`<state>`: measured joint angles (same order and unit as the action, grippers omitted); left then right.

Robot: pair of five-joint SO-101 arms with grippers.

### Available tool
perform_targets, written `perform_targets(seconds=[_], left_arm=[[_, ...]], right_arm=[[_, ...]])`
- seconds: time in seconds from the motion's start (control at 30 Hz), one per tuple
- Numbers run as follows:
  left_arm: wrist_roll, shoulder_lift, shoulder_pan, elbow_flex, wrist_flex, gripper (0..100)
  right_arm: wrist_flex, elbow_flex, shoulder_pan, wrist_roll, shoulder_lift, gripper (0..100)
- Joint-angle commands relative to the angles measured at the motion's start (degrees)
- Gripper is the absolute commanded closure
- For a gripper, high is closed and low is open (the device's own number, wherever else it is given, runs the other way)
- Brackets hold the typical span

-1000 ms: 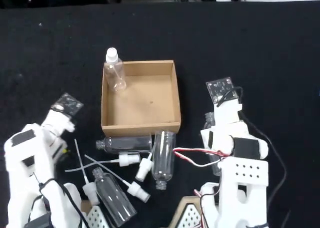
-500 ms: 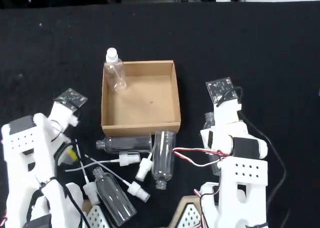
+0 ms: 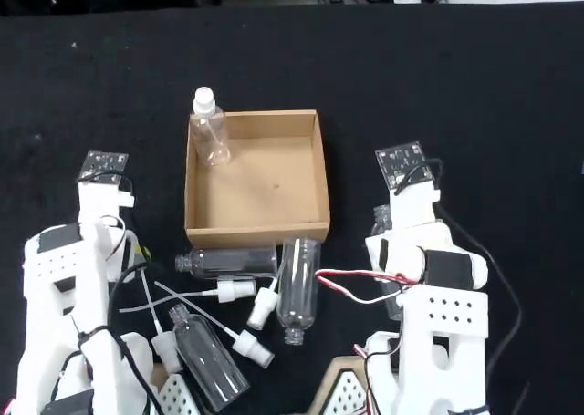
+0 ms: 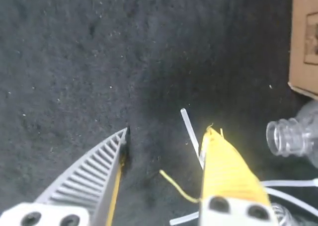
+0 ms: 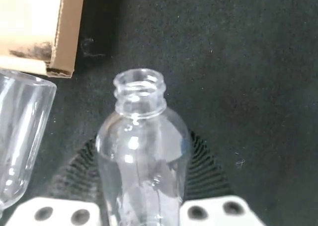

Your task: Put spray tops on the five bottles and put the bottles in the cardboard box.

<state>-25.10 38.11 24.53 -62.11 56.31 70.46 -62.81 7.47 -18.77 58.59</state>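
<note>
left gripper: jaws are part open and nothing is held; it is poised low over the bare tabletop, off the near left corner of the cardboard box; a thin dip tube is seen just beside the yellow jaw.
right gripper: it is closed on an uncapped bottle, whose neck is pointed away from the arm, just off the box's near right corner.
cardboard box: set around the tabletop's middle, open side up.
capped bottle: leaned at the box's far left corner, white top fitted.
loose bottles: one is laid along the box's near wall, a second just beside it, a third towards the tabletop's near edge; all are uncapped.
spray tops: four are scattered among the loose bottles.
</note>
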Motion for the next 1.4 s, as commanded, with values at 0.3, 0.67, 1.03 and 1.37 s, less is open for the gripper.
perform_targets(seconds=[0.3,0.67,1.03,1.37], left_arm=[[4.9,-8.1,-3.3,-0.3,-3.4,84],[8.3,-8.4,5.8,4.9,-3.7,97],[8.5,-8.5,29.1,16.3,-11.9,97],[7.4,-15.3,36.3,14.7,-22.4,97]], right_arm=[[-1.5,0.4,-0.4,0.0,1.3,98.8],[-1.5,0.3,-0.4,-0.1,1.3,98.8],[-1.5,0.3,-0.4,-0.1,1.3,98.8],[-1.5,0.3,-0.4,0.2,1.3,98.8]])
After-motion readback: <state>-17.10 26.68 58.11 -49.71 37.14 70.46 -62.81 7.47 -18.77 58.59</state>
